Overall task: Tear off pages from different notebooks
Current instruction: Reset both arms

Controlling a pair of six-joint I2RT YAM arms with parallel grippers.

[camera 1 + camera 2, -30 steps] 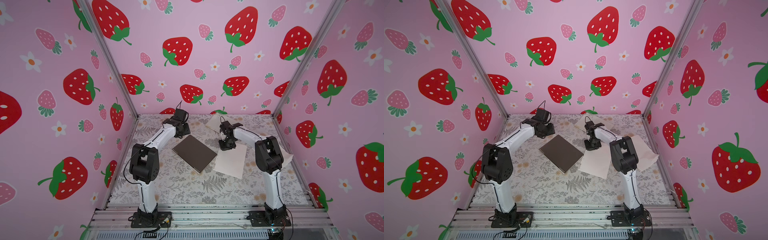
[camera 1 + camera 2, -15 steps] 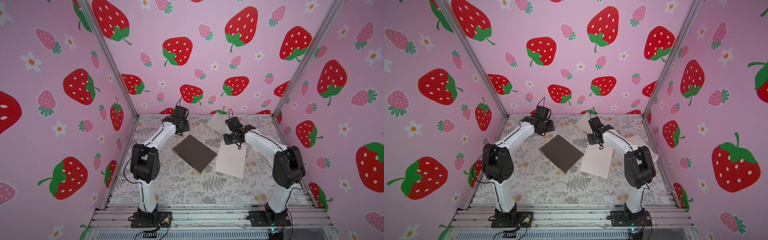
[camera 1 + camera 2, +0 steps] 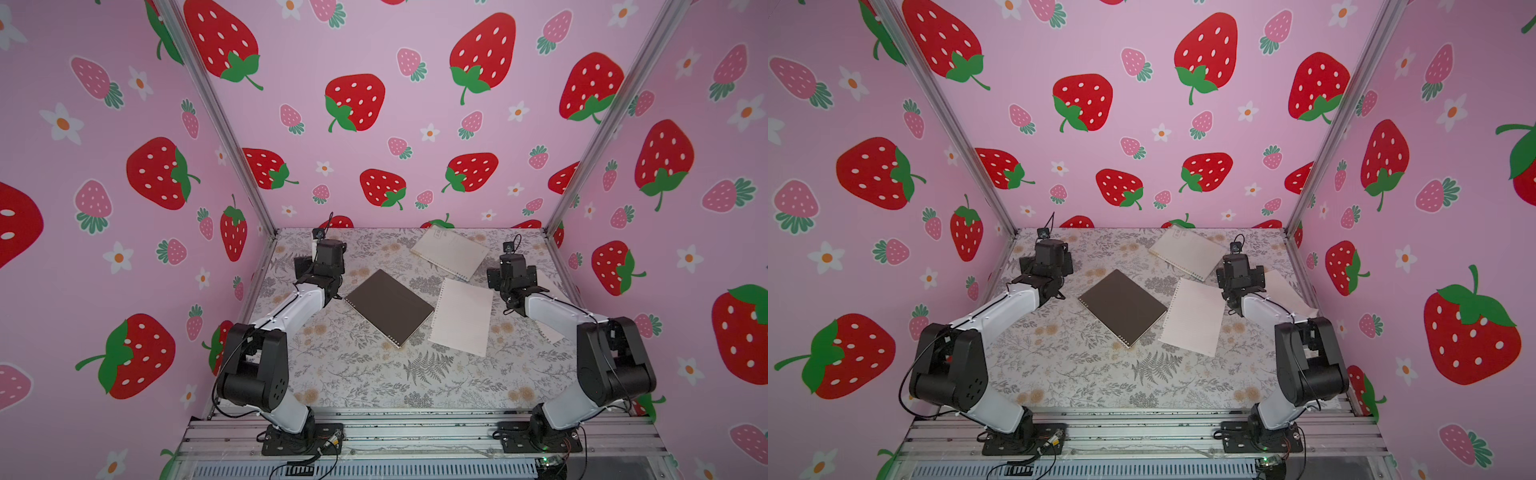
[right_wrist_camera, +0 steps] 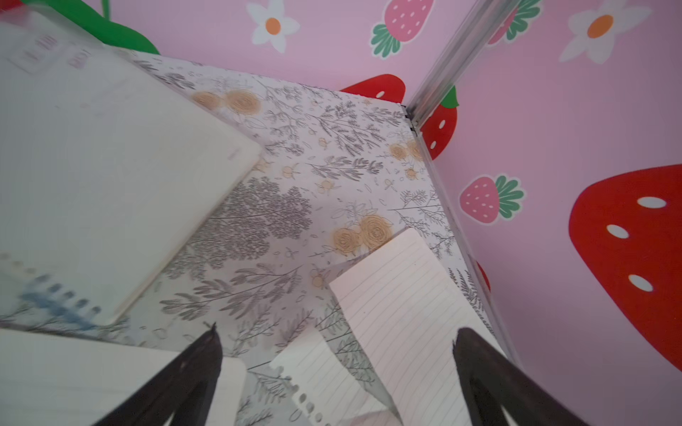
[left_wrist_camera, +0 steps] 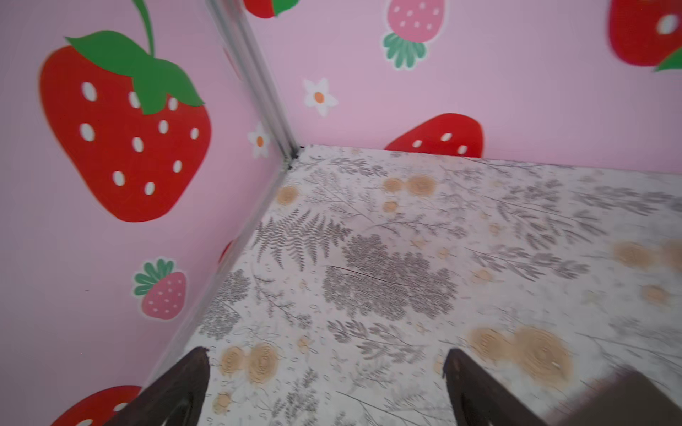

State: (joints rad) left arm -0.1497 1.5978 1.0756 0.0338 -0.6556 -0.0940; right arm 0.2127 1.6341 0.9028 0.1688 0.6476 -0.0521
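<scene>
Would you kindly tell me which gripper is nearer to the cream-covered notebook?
Right. The right gripper is just beside the cream notebook, at its spiral end. The left gripper is by the left wall, across the table from it.

Soft, even light fills both top views. The worktop (image 3: 365,374) is bright, shadows are faint and soft-edged, and nothing glares. The wide lens splays the wall posts (image 3: 216,120) outward toward the frame edges. The left wrist view is smeared throughout, softest close beside the left end effector (image 5: 326,352), whose dark fingers (image 5: 177,391) show no detail. Ahead of the right end effector (image 4: 337,329), the cream notebook (image 4: 110,166) and its spiral (image 4: 62,298) are blurred, while the lined page (image 4: 398,295) just beside one finger stays crisp.
</scene>
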